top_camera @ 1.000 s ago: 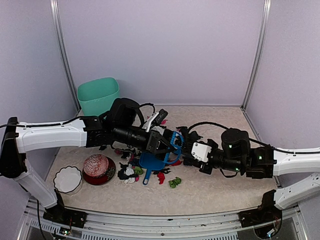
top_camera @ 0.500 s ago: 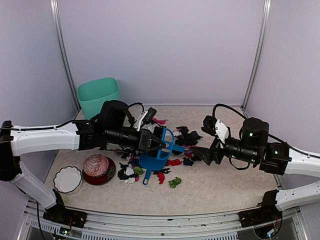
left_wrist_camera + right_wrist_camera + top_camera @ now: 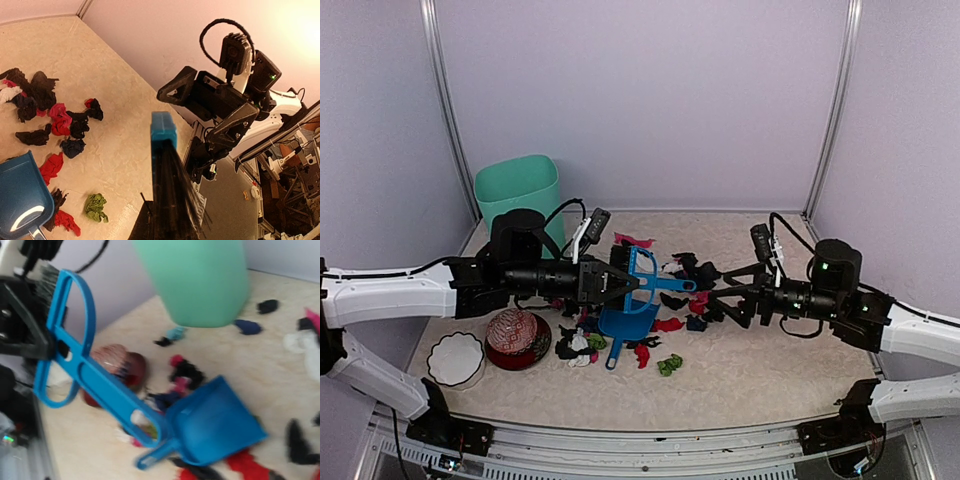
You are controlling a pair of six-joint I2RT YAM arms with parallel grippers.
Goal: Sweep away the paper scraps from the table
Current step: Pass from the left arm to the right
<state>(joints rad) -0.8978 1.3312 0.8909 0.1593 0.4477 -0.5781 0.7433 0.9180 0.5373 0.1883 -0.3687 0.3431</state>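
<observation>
a second ago the right claw [image 3: 728, 296] was pressed in against the blue hand brush [image 3: 646, 272], alongside the left claw [image 3: 608, 281]. since then its jaws have swung wide and the arm has drawn back to the right. it now hangs over the table [image 3: 770, 375] well apart from the brush, gaping and holding nothing, as the left wrist view shows plainly. the brush has stayed with the left claw, which is clamped tight on it and has itself pulled back a little to the left. the brush is lifted clear of the surface, its looped handle pointing toward the right arm. i read this as a handover or regrip still under way, though 1 claw now has sole charge of the brush. as far as these views tell, it has swept nothing. the paper scraps [image 3: 682, 270] lie strewn over the middle of the table between the 2 arms, mostly black with red and pink, and 1 green scrap [image 3: 669, 365] sits nearer the front rail. the blue dustpan [image 3: 626, 322] lies flat on the table among them, touched by neither claw. the freed right claw looks best placed to take hold of the brush next. the green bin [image 3: 517, 190] waits at the far left corner.
</observation>
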